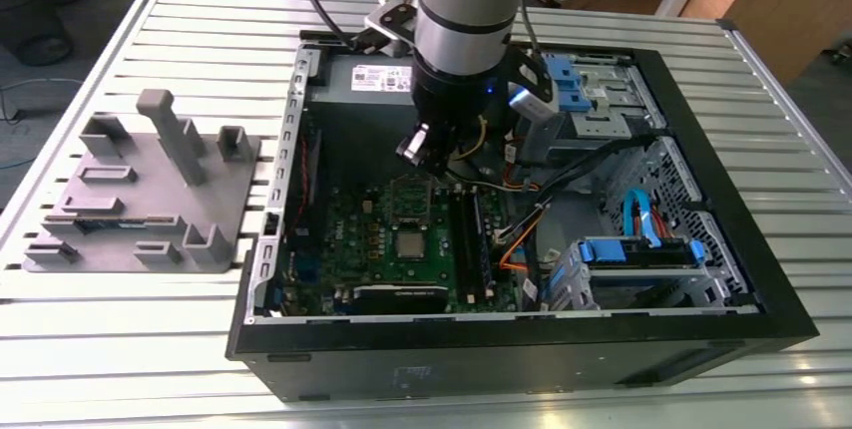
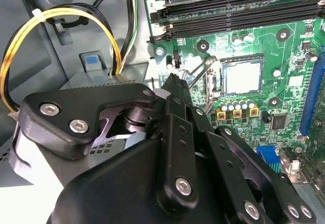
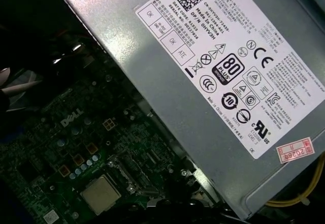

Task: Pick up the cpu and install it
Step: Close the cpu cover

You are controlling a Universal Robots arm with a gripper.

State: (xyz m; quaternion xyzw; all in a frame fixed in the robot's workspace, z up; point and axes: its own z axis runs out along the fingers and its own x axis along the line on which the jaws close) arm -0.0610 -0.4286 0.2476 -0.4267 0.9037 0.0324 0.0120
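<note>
Down at the near end of the open pc case (image 1: 533, 349), on the green motherboard (image 1: 353, 239), the cpu (image 1: 413, 243) lies flat in its socket, silver top up. In the second wrist view the cpu (image 2: 242, 76) sits square in the socket, with a thin wire lever (image 2: 199, 69) raised just beside it.

The gripper (image 1: 429, 148) hangs over the board at about 12 o'clock from the chip, well apart from it and carrying nothing I can see. The claw is clenched.

My take: the chip looks dropped in, so anything done around that socket wants to be dead vertical. Sideways drag across the lid, or a bump on that lever, is the risk.

Room is tight. Memory slots (image 1: 469, 234) and loose cables (image 1: 513, 249) crowd the socket's 3 o'clock side, and the drive cage (image 1: 639, 249) sits beyond them. The case wall is at 9 o'clock, with the grey tray (image 1: 134, 190) outside it on the slatted table (image 1: 107, 349). Farthest back, the power supply (image 1: 373, 78) sits near the gripper at 12 o'clock. Straight up looks like the only really open direction.
</note>
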